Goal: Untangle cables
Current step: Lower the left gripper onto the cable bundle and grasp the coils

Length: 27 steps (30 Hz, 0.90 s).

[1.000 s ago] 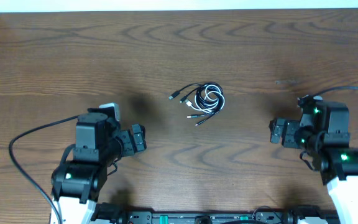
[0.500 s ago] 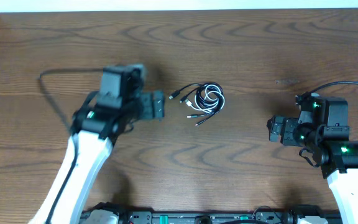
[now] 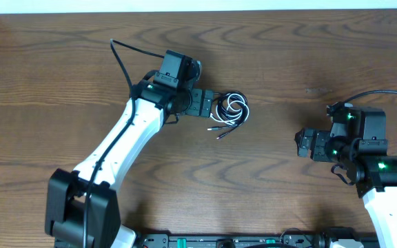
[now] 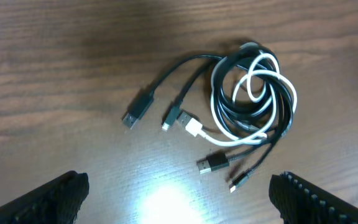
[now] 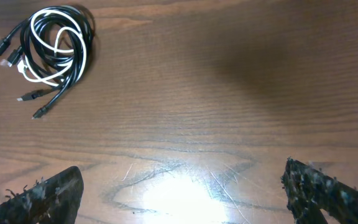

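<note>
The cables (image 3: 230, 110) lie coiled together in the middle of the wooden table: black cords and one white cord with small plug ends fanning out to the left. They also show in the left wrist view (image 4: 247, 99) and at the top left of the right wrist view (image 5: 51, 43). My left gripper (image 3: 204, 105) is open and empty, right at the left side of the bundle, over its plug ends; the cables show just beyond its fingertips in the left wrist view (image 4: 179, 198). My right gripper (image 3: 303, 143) is open and empty, well to the right of the cables.
The thick black wire of the left arm (image 3: 121, 58) loops over the table behind it. The table's far edge (image 3: 198, 9) runs along the top. The right arm's wire (image 3: 384, 96) arcs at the far right.
My left arm has swung forward and right across the table until its gripper reached the left side of the cables. The right gripper has barely moved. The cables lie as before.
</note>
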Available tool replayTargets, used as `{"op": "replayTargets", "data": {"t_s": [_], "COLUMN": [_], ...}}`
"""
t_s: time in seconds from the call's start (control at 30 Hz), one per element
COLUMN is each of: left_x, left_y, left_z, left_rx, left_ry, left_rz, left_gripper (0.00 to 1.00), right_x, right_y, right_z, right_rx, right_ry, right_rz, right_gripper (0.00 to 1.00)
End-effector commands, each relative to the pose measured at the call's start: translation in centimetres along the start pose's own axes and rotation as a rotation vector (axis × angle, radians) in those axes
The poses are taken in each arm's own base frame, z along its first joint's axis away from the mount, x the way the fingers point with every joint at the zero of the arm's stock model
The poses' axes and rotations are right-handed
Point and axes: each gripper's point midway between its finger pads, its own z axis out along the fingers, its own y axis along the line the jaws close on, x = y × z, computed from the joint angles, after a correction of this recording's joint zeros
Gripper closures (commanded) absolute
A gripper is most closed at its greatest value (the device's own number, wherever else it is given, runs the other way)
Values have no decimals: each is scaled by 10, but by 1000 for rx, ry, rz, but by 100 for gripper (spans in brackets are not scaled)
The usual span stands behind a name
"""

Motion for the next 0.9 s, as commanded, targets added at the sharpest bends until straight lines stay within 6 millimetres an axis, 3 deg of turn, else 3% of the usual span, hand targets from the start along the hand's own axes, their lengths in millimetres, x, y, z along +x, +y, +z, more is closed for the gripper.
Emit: {"op": "replayTargets", "data": {"t_s": [0.0,0.23,0.37,0.63,0.87], "left_x": [-16,-51,-60,-41,-16], "left_y": [-4,-19,-32,-53,-50], "left_z": [5,15,30,78,113], "left_rx": [14,55,79,101,85], "left_ry": [-50,-187,-225,-163,-74], "left_rz": [-19,13,41,86,88], "left_gripper": [2,2,2,2,5], "right_x": [-10,-10,-10,-9,-9], "right_y": [3,3,3,3,3], "right_z": [-7,-7,-7,-7,-7], "right_rx": [-12,-13,-13,-12,-12], "right_ry": [-30,-28,-28,-26,-26], "right_rz": [-15,-15,-15,-15,-15], "right_gripper": [1,1,1,1,1]}}
